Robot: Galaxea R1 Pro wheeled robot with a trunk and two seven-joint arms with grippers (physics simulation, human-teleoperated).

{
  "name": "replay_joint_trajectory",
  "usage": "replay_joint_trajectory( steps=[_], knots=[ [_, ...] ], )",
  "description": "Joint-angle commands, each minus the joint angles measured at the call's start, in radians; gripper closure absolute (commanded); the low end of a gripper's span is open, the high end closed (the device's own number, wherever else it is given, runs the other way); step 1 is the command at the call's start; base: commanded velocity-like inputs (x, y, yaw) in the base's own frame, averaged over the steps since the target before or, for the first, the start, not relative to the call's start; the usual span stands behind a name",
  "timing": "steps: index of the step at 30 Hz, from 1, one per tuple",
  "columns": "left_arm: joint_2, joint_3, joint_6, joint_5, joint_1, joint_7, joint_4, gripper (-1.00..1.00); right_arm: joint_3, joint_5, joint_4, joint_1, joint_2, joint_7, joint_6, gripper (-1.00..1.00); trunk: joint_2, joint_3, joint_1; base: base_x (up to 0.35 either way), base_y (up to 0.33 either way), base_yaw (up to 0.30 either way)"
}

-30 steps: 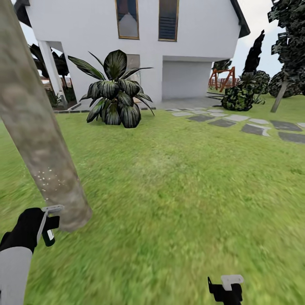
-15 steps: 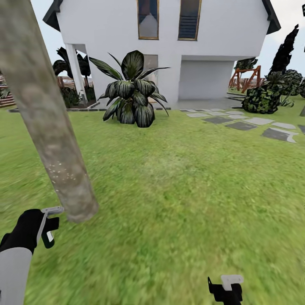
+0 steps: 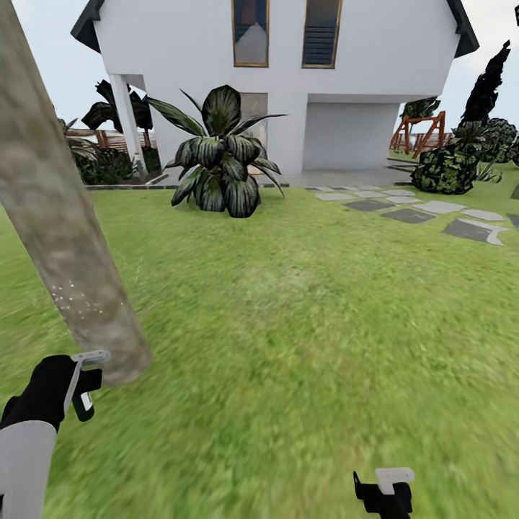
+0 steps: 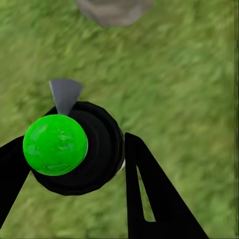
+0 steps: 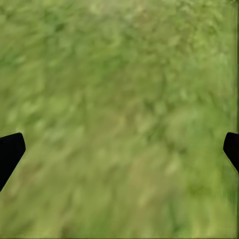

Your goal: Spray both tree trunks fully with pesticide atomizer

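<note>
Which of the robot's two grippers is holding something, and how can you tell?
The left gripper: its fingers close around the pesticide atomizer, beside the tree trunk. The right gripper is spread wide over bare lawn.

A home garden: lawn [image 3: 303, 324], white house [image 3: 288, 79], stepping stones [image 3: 411, 213].

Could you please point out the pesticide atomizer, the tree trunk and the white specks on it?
pesticide atomizer [image 4: 74, 149]: left wrist view, its dark body.
tree trunk [image 3: 50, 209]: head view, mid bark.
white specks [image 3: 76, 303]: head view, the cluster low on the trunk.
</note>
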State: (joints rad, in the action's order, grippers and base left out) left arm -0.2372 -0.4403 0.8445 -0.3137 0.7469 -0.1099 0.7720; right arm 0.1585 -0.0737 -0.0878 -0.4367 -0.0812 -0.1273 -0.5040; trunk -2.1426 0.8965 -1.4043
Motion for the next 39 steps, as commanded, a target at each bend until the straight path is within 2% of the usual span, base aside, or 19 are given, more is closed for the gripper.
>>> replay_joint_trajectory(
  steps=[1, 10, 16, 17, 21, 24, 32, 39],
  knots=[
    [0.001, -0.003, 0.004, -0.012, 0.001, -0.011, 0.001, 1.0, 0.009, -0.008, 0.0, 0.0, 0.0, -0.003, -0.002, -1.0, 0.0, 0.001, 0.0, 0.197, -0.227, 0.084],
    [-0.001, -0.004, 0.002, -0.015, 0.001, -0.014, -0.011, 1.0, 0.009, -0.008, 0.0, 0.0, 0.0, -0.002, -0.002, -1.0, 0.0, 0.001, 0.0, 0.137, -0.24, 0.226],
    [-0.005, -0.021, -0.007, -0.018, -0.001, -0.012, -0.049, 1.0, 0.009, -0.007, 0.0, 0.0, 0.001, -0.002, -0.002, -1.0, 0.0, 0.001, 0.0, 0.147, -0.243, 0.276],
    [-0.005, -0.022, -0.02, -0.018, -0.001, -0.012, -0.063, 1.0, 0.009, -0.007, 0.0, 0.0, 0.001, -0.002, -0.002, -1.0, 0.0, 0.001, 0.0, 0.22, -0.205, 0.276],
    [-0.003, -0.025, -0.183, -0.015, -0.001, -0.004, -0.178, 1.0, 0.009, -0.007, 0.0, 0.0, 0.001, -0.002, -0.002, -1.0, 0.0, 0.001, 0.0, 0.258, -0.178, 0.133],
    [-0.001, -0.026, -0.222, -0.014, -0.001, -0.002, -0.222, 1.0, 0.009, -0.006, 0.0, 0.0, 0.0, -0.002, -0.002, -1.0, 0.0, 0.001, 0.0, 0.279, -0.159, 0.014],
    [-0.011, -0.023, -0.225, -0.019, -0.001, -0.001, -0.223, 1.0, 0.009, -0.006, 0.0, 0.0, 0.0, -0.002, -0.002, -1.0, 0.0, 0.001, 0.0, 0.286, -0.144, 0.001],
    [-0.006, -0.018, -0.21, -0.015, -0.001, -0.009, -0.214, 1.0, 0.009, -0.006, 0.0, 0.0, 0.002, -0.002, -0.002, -1.0, 0.0, 0.002, 0.0, 0.182, -0.067, 0.113]
  ],
)
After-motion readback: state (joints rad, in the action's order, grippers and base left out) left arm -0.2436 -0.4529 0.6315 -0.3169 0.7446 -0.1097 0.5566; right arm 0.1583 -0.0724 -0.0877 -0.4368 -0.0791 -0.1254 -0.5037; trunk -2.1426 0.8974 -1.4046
